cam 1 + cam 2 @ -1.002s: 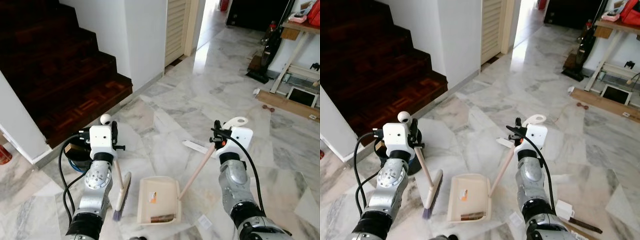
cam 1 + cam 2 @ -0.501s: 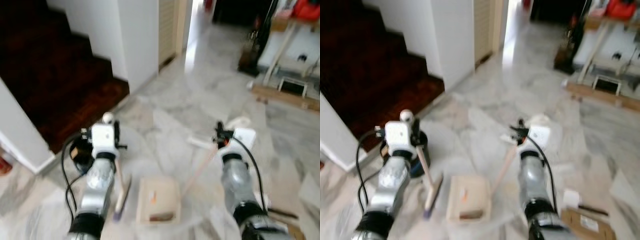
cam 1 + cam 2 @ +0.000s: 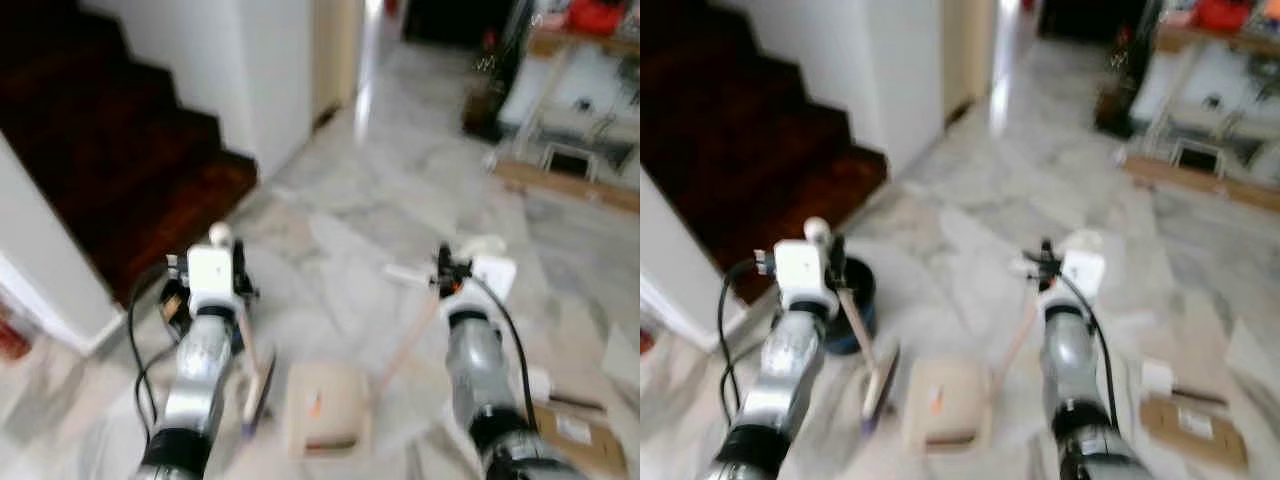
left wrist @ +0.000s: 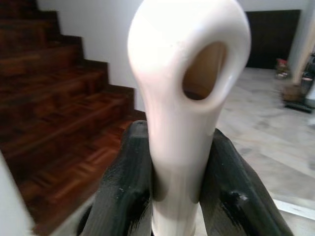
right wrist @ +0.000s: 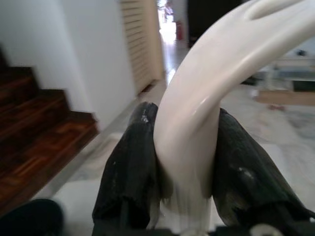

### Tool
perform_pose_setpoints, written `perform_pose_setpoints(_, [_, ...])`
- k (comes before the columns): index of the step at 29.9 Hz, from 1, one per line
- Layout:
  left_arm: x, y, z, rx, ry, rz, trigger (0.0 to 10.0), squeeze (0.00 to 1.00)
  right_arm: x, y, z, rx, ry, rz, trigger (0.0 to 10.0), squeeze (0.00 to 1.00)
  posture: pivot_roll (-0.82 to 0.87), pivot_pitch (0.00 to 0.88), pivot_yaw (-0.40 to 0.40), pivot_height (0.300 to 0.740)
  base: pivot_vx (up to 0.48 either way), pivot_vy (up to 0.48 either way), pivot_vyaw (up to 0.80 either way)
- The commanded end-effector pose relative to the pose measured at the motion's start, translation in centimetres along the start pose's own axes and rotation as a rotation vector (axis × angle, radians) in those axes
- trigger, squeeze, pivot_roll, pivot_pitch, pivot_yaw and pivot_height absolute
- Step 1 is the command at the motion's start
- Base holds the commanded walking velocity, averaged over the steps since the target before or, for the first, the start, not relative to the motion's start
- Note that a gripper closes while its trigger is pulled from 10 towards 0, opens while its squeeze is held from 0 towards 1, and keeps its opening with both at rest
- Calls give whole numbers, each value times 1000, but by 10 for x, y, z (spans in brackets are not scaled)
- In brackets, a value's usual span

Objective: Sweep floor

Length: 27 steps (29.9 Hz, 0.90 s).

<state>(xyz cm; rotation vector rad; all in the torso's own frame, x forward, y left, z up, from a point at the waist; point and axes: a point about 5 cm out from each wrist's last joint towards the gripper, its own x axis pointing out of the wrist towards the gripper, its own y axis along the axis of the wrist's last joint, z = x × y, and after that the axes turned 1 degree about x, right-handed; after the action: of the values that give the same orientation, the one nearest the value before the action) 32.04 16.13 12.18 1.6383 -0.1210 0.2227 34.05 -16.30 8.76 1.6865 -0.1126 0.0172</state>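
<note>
My left gripper (image 3: 238, 288) is shut on the cream handle of a small broom (image 3: 258, 388), whose bristle head rests on the marble floor by my left side. In the left wrist view the looped end of the broom handle (image 4: 184, 98) stands up between the black fingers (image 4: 129, 167). My right gripper (image 3: 443, 277) is shut on the long cream handle (image 3: 405, 340) of a cream dustpan (image 3: 325, 408). The pan lies flat on the floor between my arms, with a little orange and dark debris in it. The right wrist view has that curved handle (image 5: 197, 98) clamped between the fingers (image 5: 132, 162).
Dark wooden stairs (image 3: 110, 140) rise at the left beside a white wall (image 3: 270, 70). A dark round tub (image 3: 853, 303) sits behind the broom. Flat cardboard (image 3: 572, 426) lies on the floor at the right. A table (image 3: 590, 55) and an upright vacuum (image 3: 488, 85) stand far right.
The whole picture has shifted and blurred, so the camera has moved. Both grippers keep their hold, and the broom and dustpan sit the same way. Cardboard has come into view at the right.
</note>
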Motion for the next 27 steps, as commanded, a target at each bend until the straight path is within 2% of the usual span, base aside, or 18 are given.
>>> perform_pose_setpoints(1, [4,11,4,14,-16,46,10000,0,5,10,1,36,-18,46,10000,0,83,0,14,740,0,401,0])
perform_pose_setpoints(9, [4,10,4,17,-25,46,10000,0,4,9,0,37,-18,45,10000,0,85,0,20,740,0,367,0])
perform_pose_setpoints(27, [3,11,6,18,-44,50,10000,0,4,8,-1,43,-20,45,10000,0,89,0,22,740,0,0,0])
